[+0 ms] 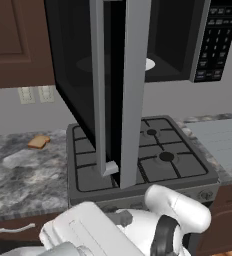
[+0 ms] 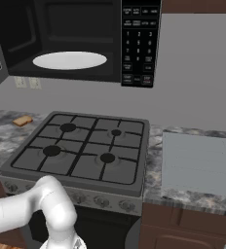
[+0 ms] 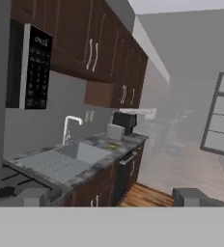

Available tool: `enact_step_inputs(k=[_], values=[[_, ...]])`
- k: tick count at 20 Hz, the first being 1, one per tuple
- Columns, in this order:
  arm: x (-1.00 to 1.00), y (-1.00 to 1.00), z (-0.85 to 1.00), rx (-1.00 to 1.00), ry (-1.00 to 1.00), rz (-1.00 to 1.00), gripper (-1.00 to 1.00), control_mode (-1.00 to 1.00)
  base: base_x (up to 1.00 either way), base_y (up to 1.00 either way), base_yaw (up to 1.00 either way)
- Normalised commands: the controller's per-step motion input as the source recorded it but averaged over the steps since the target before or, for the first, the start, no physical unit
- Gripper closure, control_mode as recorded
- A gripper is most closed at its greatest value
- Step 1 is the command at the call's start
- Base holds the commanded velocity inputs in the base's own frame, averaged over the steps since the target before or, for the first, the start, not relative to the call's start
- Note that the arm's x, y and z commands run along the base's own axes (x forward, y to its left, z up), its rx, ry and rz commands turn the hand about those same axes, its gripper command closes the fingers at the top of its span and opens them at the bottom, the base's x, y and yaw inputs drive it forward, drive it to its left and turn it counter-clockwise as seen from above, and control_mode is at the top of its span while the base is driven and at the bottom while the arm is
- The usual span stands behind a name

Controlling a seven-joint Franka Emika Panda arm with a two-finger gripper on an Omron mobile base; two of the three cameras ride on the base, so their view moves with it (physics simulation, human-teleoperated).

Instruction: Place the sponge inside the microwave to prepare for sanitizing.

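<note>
standing open above the stove [image 2: 81,146], the microwave [image 2: 71,39] is showing its dark cavity and its white turntable [image 2: 69,60], which is carrying nothing. its door [image 1: 120,90] is swinging out toward the left base camera, edge-on, with grey framing and dark glass. the keypad panel [image 2: 141,44] is sitting at the right of the cavity, and it is also showing in the hand view [image 3: 36,67].

lying on the counter [image 1: 18,170] to the left of the stove, a tan slice of bread [image 1: 38,142] is resting flat near the wall, below two outlets [image 1: 35,94].

a small yellow item [image 3: 113,146] is lying far down the counter beyond the sink [image 3: 80,153] in the hand view, near a toaster [image 3: 115,131]; it is too small to say whether it is the sponge.

the arm [image 2: 42,209] is folding low in front of the stove, with the hand looking sideways along the kitchen toward the faucet [image 3: 69,126] and the upper cabinets [image 3: 99,48]. the fingers [image 3: 34,197] are rising at the bottom of the hand view, well apart, released and holding nothing.

a pale grey draining area [image 2: 200,163] is lying on the counter to the right of the stove.
</note>
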Motion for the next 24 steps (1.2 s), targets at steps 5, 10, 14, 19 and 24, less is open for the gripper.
enact_step_inputs(k=[5,10,14,19,24], values=[[-0.69,-0.48,0.05,0.36,0.11,0.37,-1.0,-1.0,0.0,0.0,0.0],[-0.07,-0.6,0.0,0.48,0.21,0.3,-1.0,-1.0,0.0,0.0,0.0],[0.0,-0.78,0.18,0.5,0.17,0.24,-1.0,-1.0,0.0,0.0,0.0],[0.04,-0.6,0.1,0.45,0.27,0.24,-1.0,-1.0,0.0,0.0,0.0],[0.29,-0.48,0.0,0.31,0.38,0.23,-1.0,-1.0,0.0,0.0,0.0]])
